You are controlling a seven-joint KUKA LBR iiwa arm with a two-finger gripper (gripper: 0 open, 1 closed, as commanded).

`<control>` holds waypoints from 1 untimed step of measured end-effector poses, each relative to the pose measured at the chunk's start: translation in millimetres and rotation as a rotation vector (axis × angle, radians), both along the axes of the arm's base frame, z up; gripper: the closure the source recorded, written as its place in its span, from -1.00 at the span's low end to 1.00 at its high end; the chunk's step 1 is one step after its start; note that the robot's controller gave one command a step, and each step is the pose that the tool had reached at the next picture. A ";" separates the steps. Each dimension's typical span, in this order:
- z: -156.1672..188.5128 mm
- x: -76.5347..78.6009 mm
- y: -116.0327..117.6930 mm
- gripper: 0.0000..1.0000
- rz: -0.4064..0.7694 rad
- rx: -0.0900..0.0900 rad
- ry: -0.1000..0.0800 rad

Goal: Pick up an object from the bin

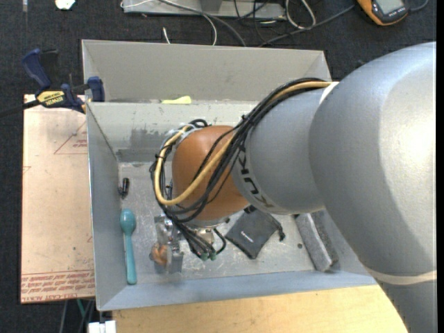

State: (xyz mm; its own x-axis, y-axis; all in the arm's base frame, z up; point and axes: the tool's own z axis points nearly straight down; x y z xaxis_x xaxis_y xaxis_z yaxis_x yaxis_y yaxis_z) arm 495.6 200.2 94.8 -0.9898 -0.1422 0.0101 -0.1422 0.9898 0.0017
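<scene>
Teal plastic spoon (128, 245), just beside gripper (166, 250): likely light, stiff, slick; grasp across handle. Gripper open or closed: cannot tell.

I've got one camera, set above the bin (208, 71) and tilted somewhat to one side, fairly near; the arm (368, 151) enters from frame right, large in the foreground.

Grey bin (103, 217), teal spoon (129, 252), black case (251, 233)

spoon (128, 245) teal | case (250, 235) blk | bin (103, 214) gry (pale scuffs) | bar (316, 243) gry
</scene>
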 end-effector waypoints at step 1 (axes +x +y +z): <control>42.3 2.7 1.1 1.00 0.000 0.003 -0.010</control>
State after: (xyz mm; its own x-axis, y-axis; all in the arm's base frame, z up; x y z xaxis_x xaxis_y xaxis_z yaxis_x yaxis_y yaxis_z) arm 498.2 201.3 137.1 -0.9899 -0.1421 0.0001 -0.1421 0.9898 0.0037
